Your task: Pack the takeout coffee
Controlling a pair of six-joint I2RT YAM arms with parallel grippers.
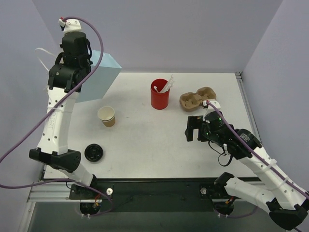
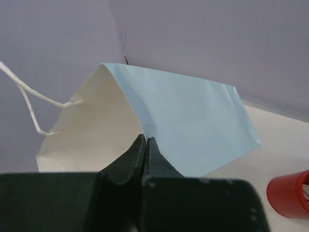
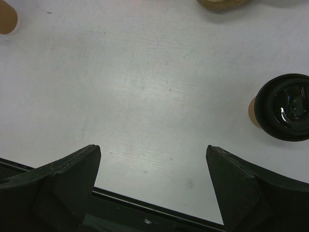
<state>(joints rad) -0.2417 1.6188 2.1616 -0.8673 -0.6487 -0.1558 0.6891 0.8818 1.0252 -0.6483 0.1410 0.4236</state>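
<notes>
The takeout coffee [image 1: 93,152], a brown paper cup under a black lid, stands on the white surface [image 1: 145,140] at its near right, under the right arm. At the left is a lidless paper cup [image 1: 106,116] with a pale inside. Further back, near the middle, a red cup [image 1: 160,94] holds white stirrers, and to its right lies a brown cardboard cup carrier [image 1: 197,99]. A light blue paper bag [image 1: 104,72] is tilted at the far left corner.

From above, the coffee is hidden by the right arm. The right wrist view shows a strip of its brown side under the glossy lid [image 3: 282,107]. The left wrist view shows the bag's white lining and a white string handle [image 2: 29,104], which the top view barely gives, while the coffee is out of its frame.

The left pincer [image 2: 146,140] is closed, its two fingers pressed together on the edge of the bag's mouth. The right pincer [image 3: 153,150] hangs wide open above bare surface at the right, holding and touching nothing, with the coffee well off to one side.
</notes>
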